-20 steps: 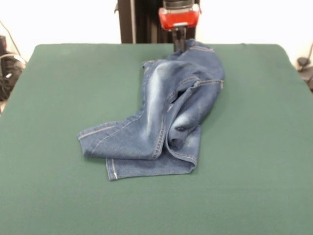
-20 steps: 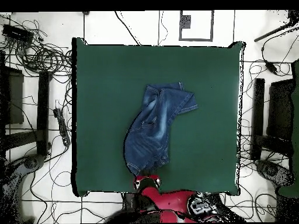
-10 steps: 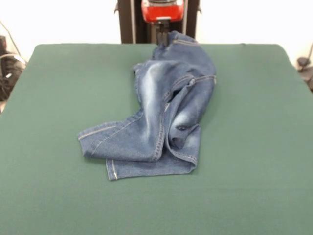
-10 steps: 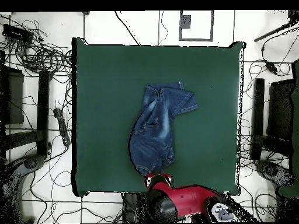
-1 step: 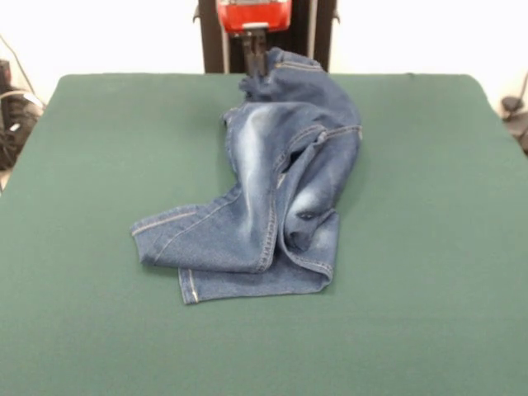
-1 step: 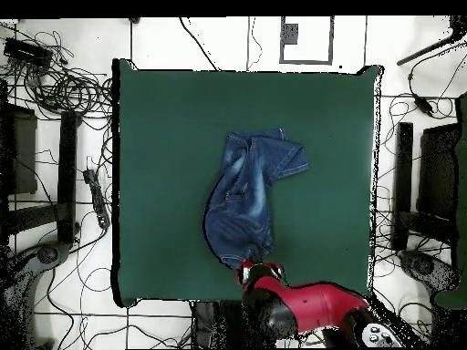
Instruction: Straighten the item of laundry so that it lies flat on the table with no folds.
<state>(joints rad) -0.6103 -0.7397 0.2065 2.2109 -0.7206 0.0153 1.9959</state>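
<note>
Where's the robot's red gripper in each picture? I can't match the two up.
Front view: gripper at top centre, at the raised end of the jeans.
Overhead view: gripper at bottom centre, at the jeans' lower end.
Shared landmark: the jeans' end nearest the robot.

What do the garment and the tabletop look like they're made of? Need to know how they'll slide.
The jeans look like blue denim: woven cotton with faded whitish patches, light seam stitching and hemmed legs, and stiff enough to hold raised folds. The table top looks like dark green felt or a similar matte cloth, with no shine or glare. Both seem fabric, so I'd expect some drag.
</note>
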